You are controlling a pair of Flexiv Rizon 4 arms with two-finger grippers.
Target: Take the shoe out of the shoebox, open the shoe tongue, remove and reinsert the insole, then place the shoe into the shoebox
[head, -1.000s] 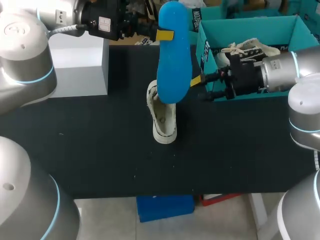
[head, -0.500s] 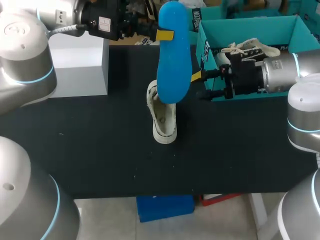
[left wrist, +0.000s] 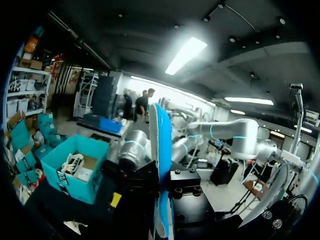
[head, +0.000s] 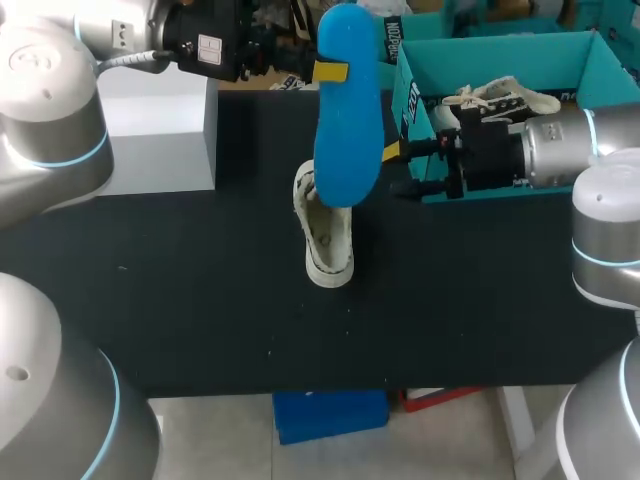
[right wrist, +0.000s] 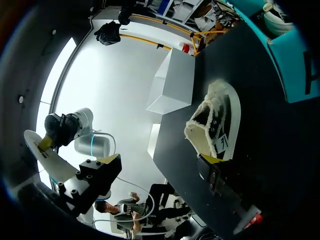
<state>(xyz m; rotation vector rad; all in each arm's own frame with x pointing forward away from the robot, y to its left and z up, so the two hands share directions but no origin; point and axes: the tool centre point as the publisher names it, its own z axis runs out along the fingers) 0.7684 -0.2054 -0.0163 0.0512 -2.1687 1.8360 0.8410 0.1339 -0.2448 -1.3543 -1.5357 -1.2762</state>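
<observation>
The white canvas shoe (head: pixel 328 240) is out of the teal cardboard shoebox (head: pixel 500 50). It stands on the black table (head: pixel 200 300). The long blue foam insole (head: pixel 347 110) is out too, held up above the shoe. The left gripper (head: pixel 330 71) pinches it. The right gripper (head: pixel 398 170) waits beside it, fingers spread apart. Putting the insole back and boxing the shoe look like the jobs left.

**Off-task items on the table**

You have a black table (head: pixel 200 300) running across the middle of the head view, its dark top matte and flecked with a few pale specks. At the upper left, a pale grey block (head: pixel 160 130) stands upright on it, near the far edge.
</observation>
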